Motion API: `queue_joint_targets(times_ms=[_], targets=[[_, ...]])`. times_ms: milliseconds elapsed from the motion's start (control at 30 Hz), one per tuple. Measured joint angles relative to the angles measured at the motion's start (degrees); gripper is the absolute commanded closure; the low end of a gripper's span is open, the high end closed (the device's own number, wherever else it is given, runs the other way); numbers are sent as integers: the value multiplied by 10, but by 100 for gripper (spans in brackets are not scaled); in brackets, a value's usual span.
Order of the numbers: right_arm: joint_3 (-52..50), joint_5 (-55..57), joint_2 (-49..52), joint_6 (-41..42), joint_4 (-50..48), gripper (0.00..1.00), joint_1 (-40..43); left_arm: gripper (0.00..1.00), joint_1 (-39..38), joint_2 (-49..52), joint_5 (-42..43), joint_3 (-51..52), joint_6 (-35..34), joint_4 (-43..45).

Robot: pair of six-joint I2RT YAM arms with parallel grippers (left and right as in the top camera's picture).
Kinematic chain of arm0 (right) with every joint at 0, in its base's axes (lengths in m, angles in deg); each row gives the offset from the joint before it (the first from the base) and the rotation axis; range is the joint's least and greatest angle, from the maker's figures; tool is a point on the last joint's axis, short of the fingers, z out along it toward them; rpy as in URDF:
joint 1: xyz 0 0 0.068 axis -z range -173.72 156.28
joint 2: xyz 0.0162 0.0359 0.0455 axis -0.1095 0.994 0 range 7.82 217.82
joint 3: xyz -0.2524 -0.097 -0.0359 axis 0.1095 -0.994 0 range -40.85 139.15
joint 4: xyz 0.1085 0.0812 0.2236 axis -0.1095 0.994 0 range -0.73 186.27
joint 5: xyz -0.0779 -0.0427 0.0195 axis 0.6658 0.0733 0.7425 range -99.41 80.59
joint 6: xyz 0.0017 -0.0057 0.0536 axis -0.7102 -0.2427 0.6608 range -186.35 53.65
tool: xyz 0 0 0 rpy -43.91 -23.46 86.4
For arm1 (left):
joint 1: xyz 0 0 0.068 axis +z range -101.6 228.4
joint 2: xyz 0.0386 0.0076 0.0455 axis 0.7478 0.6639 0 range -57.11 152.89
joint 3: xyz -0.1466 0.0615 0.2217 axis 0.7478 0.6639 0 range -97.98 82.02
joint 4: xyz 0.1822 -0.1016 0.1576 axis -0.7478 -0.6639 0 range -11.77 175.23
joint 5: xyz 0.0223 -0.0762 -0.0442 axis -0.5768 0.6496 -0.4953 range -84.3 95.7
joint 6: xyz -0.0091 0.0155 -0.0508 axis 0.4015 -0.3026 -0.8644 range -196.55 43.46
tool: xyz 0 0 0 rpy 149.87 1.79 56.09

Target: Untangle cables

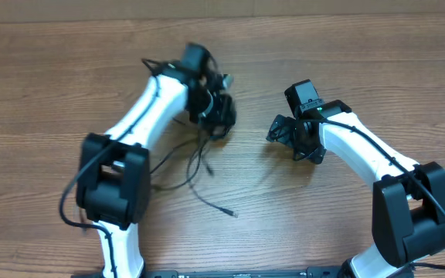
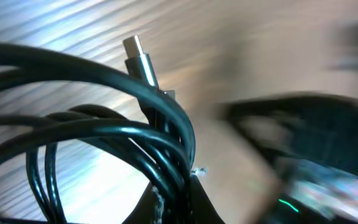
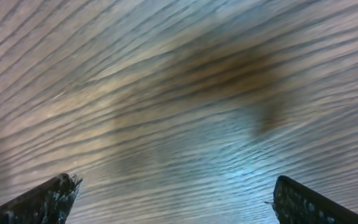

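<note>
Left gripper (image 1: 216,116) clamps the cables (image 2: 135,132); wrist view alone shows a silver plug (image 2: 139,59).

Overhead looks down at a slant on part of the bench (image 1: 346,46). The left wrist view sits close against the cables (image 2: 173,124), also seen from overhead. The right wrist view faces only nearby bench surface.

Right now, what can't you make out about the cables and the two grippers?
- Overhead: the left gripper covers the spot where it pinches the cables; the plug ends are too small to identify.
- Left wrist: the cables run off the left and bottom edges, so no cord count; the dark shape at right is blurred.
- Right wrist: only blurred table; the fingers of the open right gripper are cut by the bottom edge.
</note>
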Motion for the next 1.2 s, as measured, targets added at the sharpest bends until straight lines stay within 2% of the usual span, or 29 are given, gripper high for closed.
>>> queue_joint_targets(times_ms=[133,200,300,433,700,867,1033,1200], targets=[[0,-45,0,-1,0,0,0,96,47,0,210,-33,82,-14],[0,-65,0,0,-5,0,0,96,62,0,282,-34,100,-9],[0,-139,0,-31,-38,0,0,96,73,0,357,-34,104,-8],[0,-301,0,-139,-115,0,1,96,86,0,432,-34,79,3],[0,-548,-13,-312,-194,0,11,96,153,0,478,-34,7,6],[0,-611,-22,-366,-262,0,2,96,174,0,478,-34,-60,3],[0,-549,-23,-321,-330,0,-46,96,162,0,466,-34,-144,3],[0,-411,-23,-216,-377,0,-97,96,153,0,465,-34,-188,3]])
